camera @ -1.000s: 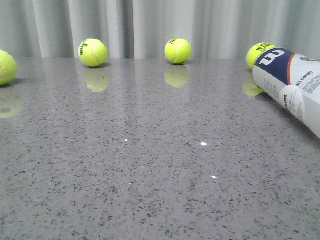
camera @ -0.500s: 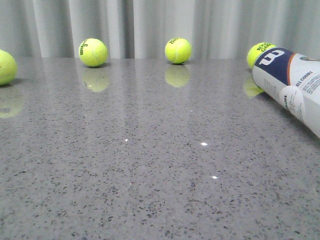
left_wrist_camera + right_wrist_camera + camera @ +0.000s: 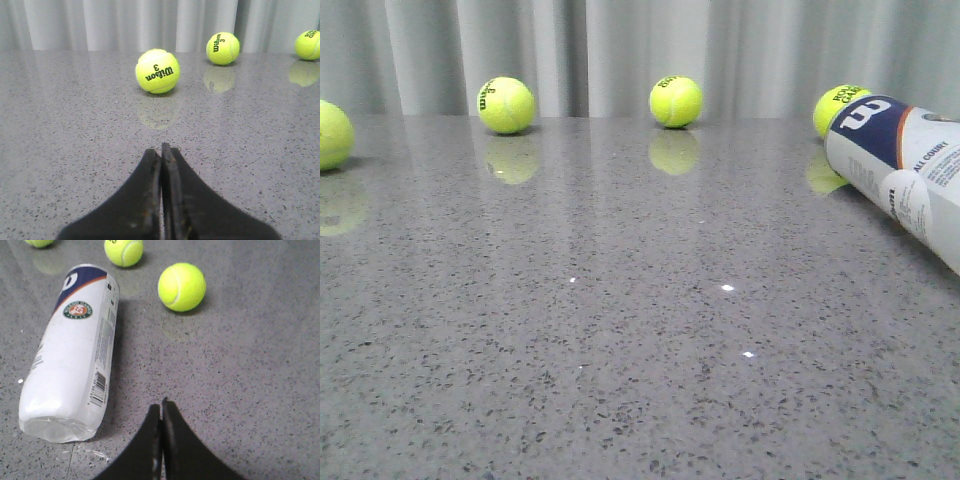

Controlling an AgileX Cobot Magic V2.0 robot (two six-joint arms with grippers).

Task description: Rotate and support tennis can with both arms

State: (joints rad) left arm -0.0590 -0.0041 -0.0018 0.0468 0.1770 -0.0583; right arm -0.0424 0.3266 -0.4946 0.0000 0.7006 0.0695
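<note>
The grey speckled worktop [image 3: 620, 330] carries everything. My one Wilson tennis can [image 3: 905, 170] lies on its side at the far right, navy end pointing away, so it must be turned and propped from both sides. Four tennis balls show in front: [image 3: 506, 105], [image 3: 675, 101], [image 3: 332, 134], [image 3: 837, 105]. My left claw [image 3: 161, 150] and right claw [image 3: 161, 407] are both pinched together, empty, not touching the can.

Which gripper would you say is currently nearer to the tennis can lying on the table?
Right. The right gripper, shut, sits just beside the tennis can. The left gripper, also shut, faces only tennis balls; no can shows in its view.
</note>
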